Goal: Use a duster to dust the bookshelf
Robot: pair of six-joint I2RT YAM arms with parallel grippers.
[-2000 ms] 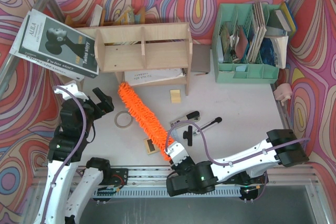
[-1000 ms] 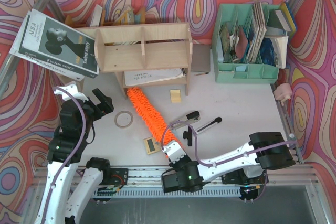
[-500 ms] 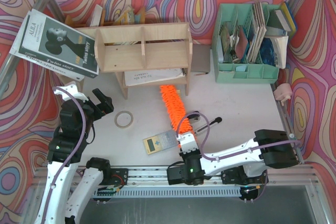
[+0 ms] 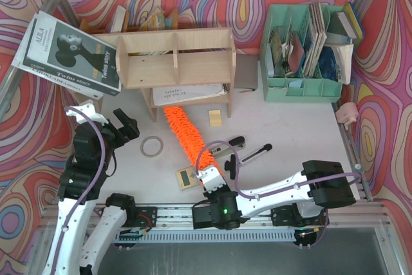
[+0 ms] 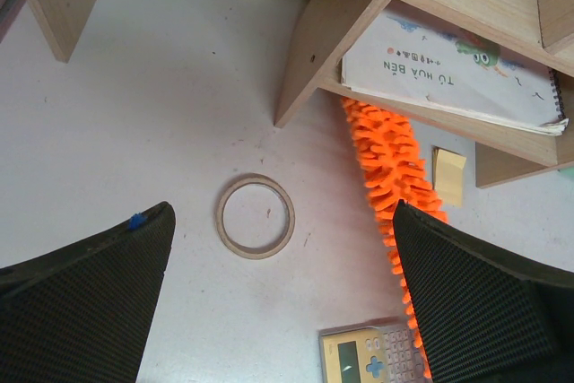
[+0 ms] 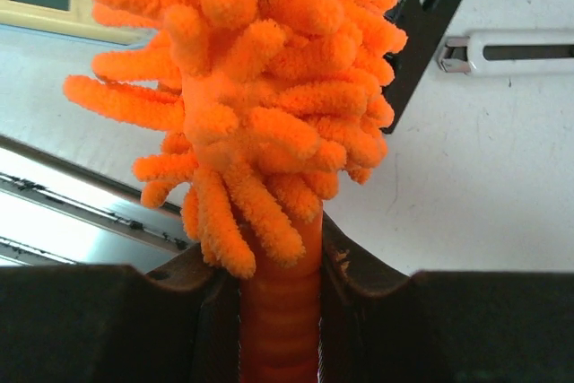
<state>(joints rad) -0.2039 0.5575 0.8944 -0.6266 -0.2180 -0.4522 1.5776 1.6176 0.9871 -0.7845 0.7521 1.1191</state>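
Overhead, a white table (image 4: 296, 127) with busy swirl-patterned walls holds the scene. The biggest object, a low bookshelf (image 4: 174, 59) of pale plywood with two tiers and upright dividers, sits toward eleven o'clock on the table, open side facing the arms.

The right arm lies low along the near edge and bends in toward six o'clock. Its gripper (image 4: 211, 181) is clamped tight on the handle of the duster (image 4: 183, 134), right where the fluff begins. Gripping that close to the brush probably gives firmer control of a long, floppy tool.

The left gripper (image 4: 125, 127) hovers at about eight o'clock with its jaws spread fully wide and nothing between them. It appears parked aside so the sweep has room.

The duster is bright orange, a long brush of stubby, finger-like microfibre tufts on a thin orange handle. It slants from the right gripper up toward eleven o'clock. Its tip reaches the bottom of the shelf, just under the front edge of the lower board, where a spiral notebook (image 5: 439, 69) lies. That angle suits brushing the lowest tier; whether the tufts press on the wood cannot be told.

Smaller items lie nearby: a yellow calculator (image 4: 187, 177) beside the handle at nine o'clock, a tape ring (image 4: 151, 147) farther out the same way, and a yellow sticky note (image 4: 215, 118) at three o'clock of the tip.
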